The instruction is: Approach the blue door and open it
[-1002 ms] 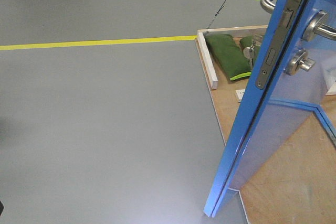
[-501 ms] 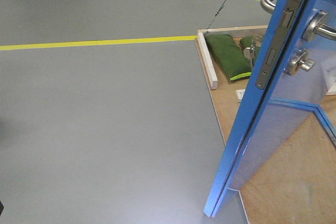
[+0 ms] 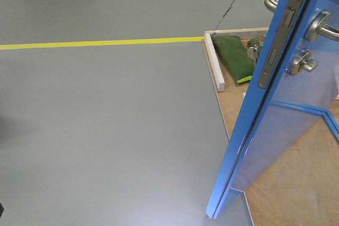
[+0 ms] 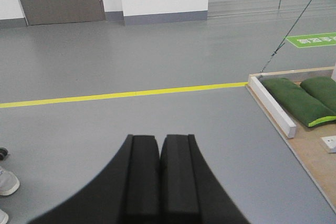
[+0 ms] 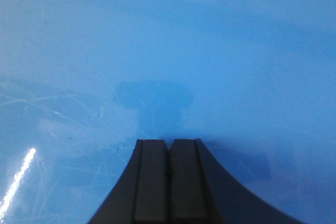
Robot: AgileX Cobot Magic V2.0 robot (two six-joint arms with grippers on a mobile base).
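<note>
The blue door (image 3: 280,130) stands ajar on the right of the front view, its edge turned toward me. On that edge sits a metal latch plate (image 3: 279,38), with silver lever handles (image 3: 324,25) and a round thumb-turn (image 3: 302,63) on the face. In the right wrist view the glossy blue door (image 5: 168,51) fills the picture. My right gripper (image 5: 169,142) is shut with its tips close against that panel, holding nothing. My left gripper (image 4: 159,139) is shut and empty, hanging over the grey floor. Neither gripper shows in the front view.
The door stands on a plywood base (image 3: 296,183) edged by a white bar (image 3: 216,62), with green sandbags (image 3: 233,56) behind it. A yellow floor line (image 3: 100,42) crosses the grey floor. A cable (image 4: 294,24) slants up from the base. Shoes (image 4: 6,182) show at the left.
The view has shifted slightly: the plywood base, white bar and sandbags sit a little further right than before. The door's edge keeps the same place in the picture.
</note>
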